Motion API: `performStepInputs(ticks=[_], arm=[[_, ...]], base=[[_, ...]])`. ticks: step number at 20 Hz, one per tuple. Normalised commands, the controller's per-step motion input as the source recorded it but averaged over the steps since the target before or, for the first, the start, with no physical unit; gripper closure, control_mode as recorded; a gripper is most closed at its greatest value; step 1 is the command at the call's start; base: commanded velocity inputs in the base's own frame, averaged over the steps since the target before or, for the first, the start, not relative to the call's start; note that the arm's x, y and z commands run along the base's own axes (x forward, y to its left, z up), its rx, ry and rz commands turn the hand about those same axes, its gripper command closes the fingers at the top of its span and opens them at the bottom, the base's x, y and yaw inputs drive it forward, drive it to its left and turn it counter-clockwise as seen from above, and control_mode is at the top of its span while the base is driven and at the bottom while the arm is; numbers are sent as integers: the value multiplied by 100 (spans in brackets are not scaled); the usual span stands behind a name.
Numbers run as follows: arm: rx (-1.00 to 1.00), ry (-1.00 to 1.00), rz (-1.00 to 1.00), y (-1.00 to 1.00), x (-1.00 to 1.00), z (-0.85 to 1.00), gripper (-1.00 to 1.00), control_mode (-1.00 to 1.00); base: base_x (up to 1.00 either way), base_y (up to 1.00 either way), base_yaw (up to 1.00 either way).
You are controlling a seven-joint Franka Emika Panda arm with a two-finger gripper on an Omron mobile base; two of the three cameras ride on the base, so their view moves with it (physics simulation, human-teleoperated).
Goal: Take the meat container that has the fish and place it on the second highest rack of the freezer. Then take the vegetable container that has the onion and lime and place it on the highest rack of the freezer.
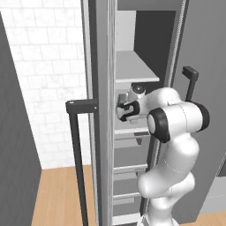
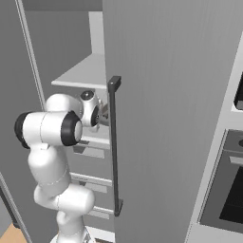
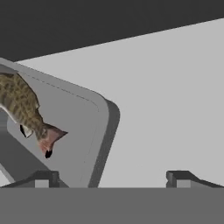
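- Left base view: a dark bar handle (image 1: 77, 145) stands at 9 o'clock on the edge of the open door; the freezer (image 1: 132, 66) takes the middle, dark inside with pale shelves (image 1: 134, 66) stacked from 12 down to 6; the white arm (image 1: 172, 132) rises from 5 o'clock and bends leftward into the cabinet, its wrist just under the upper pale shelf
- Right base view: the arm sits at 9 o'clock, reaching toward the shelves behind a second long dark handle (image 2: 114, 147) at centre; an oven front (image 2: 228, 190) shows at 4 o'clock
- Hand view: the meat container (image 3: 83, 127) lies at 9 o'clock on a pale rack (image 3: 175, 100); the fish (image 3: 26, 111) rests in it; the tool (image 3: 113, 178) has its tips spread wide at 6 o'clock, gripping nothing; the left tip lies over the tray's near edge; the right tip stands apart over bare rack
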Motion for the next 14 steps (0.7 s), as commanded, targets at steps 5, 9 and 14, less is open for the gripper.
performStepInputs(ticks=[5, 9, 14], arm=[[0, -11, 0, 0, -32, 38, -100, -100], [2, -3, 0, 0, -42, 59, -100, -100], [3, 0, 0, 0, -89, 24, -100, -100]], base=[[0, 0, 0], [0, 0, 0], [0, 0, 0]])
